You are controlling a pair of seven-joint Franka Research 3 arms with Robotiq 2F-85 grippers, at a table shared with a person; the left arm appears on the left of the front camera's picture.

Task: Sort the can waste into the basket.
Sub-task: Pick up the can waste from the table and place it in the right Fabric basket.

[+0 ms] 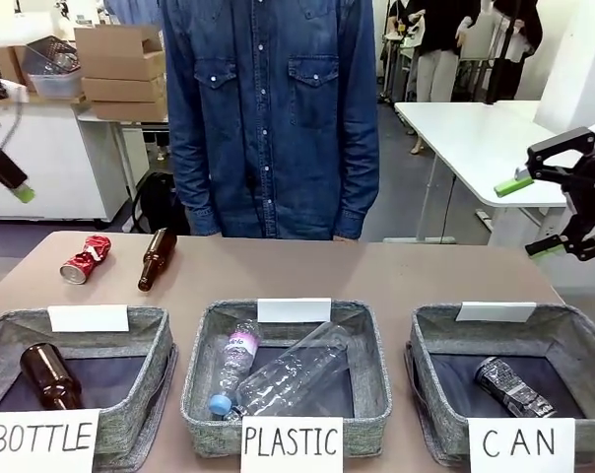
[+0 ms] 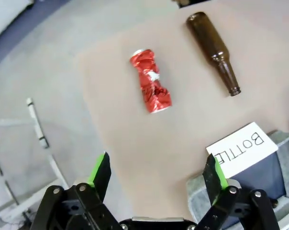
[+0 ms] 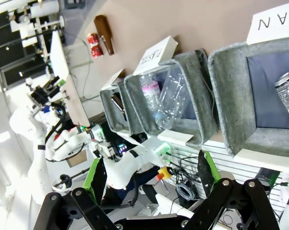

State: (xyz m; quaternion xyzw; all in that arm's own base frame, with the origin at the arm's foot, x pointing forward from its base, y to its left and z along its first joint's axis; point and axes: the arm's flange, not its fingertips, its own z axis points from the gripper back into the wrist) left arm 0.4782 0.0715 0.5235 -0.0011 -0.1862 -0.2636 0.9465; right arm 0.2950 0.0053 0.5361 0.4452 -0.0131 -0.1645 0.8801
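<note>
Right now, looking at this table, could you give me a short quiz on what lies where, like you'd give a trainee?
1. Fill in: the silver can lies in the basket signed ____.
2. True or false: the red can lies in a basket too.
3. What lies beside the red can on the table? A, a clear plastic bottle; B, a brown bottle; C, a cup.
Key: 1 CAN; 2 false; 3 B.

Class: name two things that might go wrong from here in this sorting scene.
1. The red can lies close beside a brown bottle; the open left gripper might knock the bottle rolling.
2. The CAN basket sits at the table's opposite end, so the crumpled can could slip out during the long carry.
</note>
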